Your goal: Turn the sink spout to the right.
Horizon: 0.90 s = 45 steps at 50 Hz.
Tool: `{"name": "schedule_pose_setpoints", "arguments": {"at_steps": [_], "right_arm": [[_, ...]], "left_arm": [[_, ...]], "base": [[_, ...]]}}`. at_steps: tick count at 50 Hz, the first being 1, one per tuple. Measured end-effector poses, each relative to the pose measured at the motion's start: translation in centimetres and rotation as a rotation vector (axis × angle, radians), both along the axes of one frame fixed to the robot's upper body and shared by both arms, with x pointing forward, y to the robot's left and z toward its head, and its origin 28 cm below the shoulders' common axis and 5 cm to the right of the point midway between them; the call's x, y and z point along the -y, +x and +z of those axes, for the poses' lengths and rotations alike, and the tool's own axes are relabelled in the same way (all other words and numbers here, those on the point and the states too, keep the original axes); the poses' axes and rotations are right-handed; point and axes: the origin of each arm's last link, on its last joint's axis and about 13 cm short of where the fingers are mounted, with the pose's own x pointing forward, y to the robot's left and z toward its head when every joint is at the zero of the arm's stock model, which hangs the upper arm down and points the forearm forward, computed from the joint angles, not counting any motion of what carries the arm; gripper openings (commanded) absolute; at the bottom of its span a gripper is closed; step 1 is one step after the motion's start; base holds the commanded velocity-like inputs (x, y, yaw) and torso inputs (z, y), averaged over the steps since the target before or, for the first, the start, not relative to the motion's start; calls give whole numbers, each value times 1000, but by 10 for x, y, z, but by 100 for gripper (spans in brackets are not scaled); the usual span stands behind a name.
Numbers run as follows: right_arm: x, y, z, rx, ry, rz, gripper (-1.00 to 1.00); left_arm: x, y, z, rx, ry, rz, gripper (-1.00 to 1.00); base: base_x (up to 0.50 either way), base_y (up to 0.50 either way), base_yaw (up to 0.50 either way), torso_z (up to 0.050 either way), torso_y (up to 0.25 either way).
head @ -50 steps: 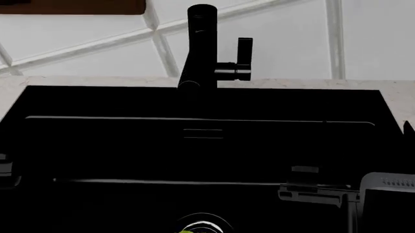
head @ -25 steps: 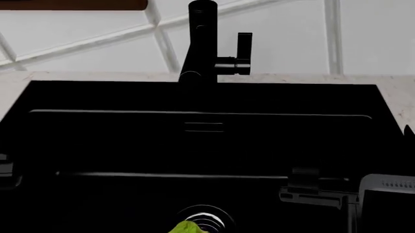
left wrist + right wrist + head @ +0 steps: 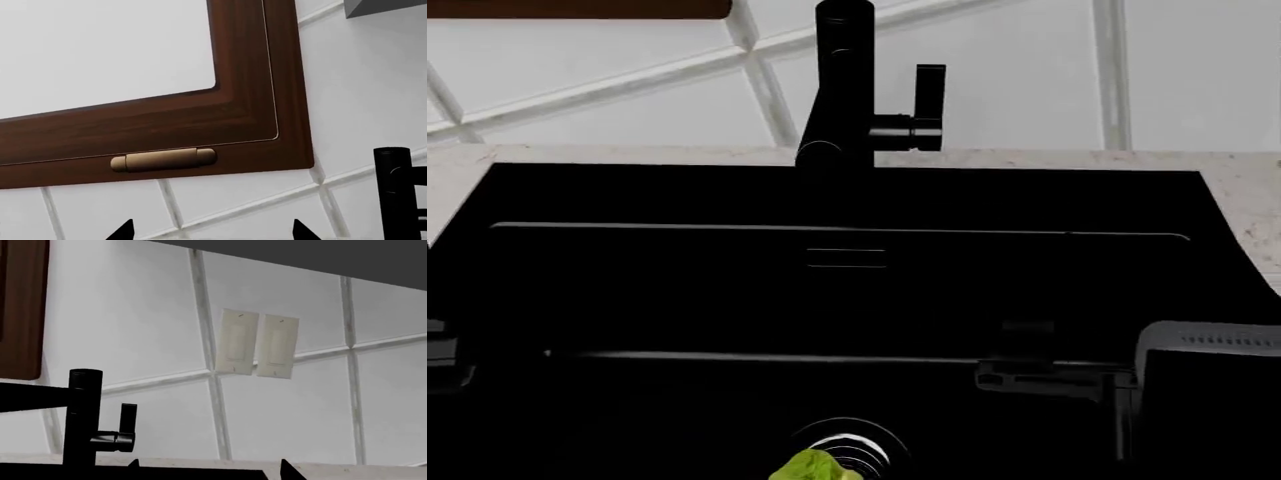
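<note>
Two dark fingertips are poking up in the left wrist view, spread well apart with tile showing between them, so the left gripper [image 3: 212, 231] is standing released. Beyond it a dark wooden frame [image 3: 267, 100] with a brass hinge [image 3: 163, 160] is hanging on the white tiled wall [image 3: 373, 90], and the sink spout [image 3: 400, 192], a matte black tube, is rising at one side.

From the head view, the sink spout [image 3: 841, 85] is standing upright at the back centre of the sink [image 3: 841, 290], on the pale speckled desk [image 3: 1241, 190], with its flat lever [image 3: 929, 95] sticking up on a short side stem. The basin is glossy black; a chrome drain ring [image 3: 851, 445] is gleaming at its floor, and a green leafy scrap [image 3: 814, 467] is lying against the ring. The right gripper [image 3: 1054, 380] is hovering low over the basin, well apart from the spout.

From the right wrist view, its two tips are also standing apart, jaws released. The column [image 3: 83, 415] is rising beside them, and two cream wall switches [image 3: 257, 342] are sitting on the tiles.
</note>
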Motion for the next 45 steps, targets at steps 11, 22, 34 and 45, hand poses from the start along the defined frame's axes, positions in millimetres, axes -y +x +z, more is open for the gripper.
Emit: {"name": "schedule_pose_setpoints", "arguments": {"at_steps": [11,22,34,45], "right_arm": [[-15,9,6,-17,14,66,100],[-31,18,11,-29,24,152,100],[-46,23,12,-46,36,224,100],[-60,25,14,-55,53,291,100]], "left_arm": [[0,0,-2,-5,-1,-1,100],[-1,-1,-4,-9,-2,1,100],[-1,-1,-5,-11,-4,3,100],[-1,-1,-5,-13,-3,4,100]], "base": [[0,0,0,0,0],[0,0,0,0,0],[0,0,0,0,0],[0,0,0,0,0]]}}
